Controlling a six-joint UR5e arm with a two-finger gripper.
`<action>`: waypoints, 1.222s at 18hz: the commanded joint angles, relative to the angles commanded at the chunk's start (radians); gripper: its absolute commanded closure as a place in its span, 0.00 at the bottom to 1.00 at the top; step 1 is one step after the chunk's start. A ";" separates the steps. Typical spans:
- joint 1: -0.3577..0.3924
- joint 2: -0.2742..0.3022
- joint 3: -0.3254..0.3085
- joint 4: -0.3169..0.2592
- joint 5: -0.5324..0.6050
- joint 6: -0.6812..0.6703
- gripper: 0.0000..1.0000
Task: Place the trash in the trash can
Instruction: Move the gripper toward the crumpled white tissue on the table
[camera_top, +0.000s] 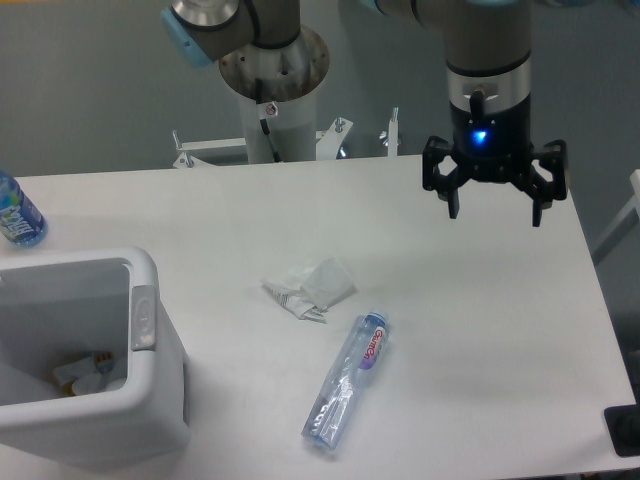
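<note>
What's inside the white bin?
The bin holds some small scraps, whitish and yellowish, at the bottom. Its near wall hides the rest of the inside.

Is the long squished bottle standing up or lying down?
Lying down. The flattened bottle rests flat on the table, its capped end pointing toward the crumpled wrapper, outside the trash can.

Crumpled paper wrapper (310, 288), clear plastic bottle (347, 393).

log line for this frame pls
gripper: open, empty, raised | wrapper, flattened bottle: on table | trash can: neither inside
</note>
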 joint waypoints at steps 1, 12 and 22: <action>0.000 0.000 -0.002 0.000 0.000 0.000 0.00; -0.008 0.017 -0.052 0.003 -0.005 -0.026 0.00; -0.014 0.074 -0.317 0.209 -0.005 -0.058 0.00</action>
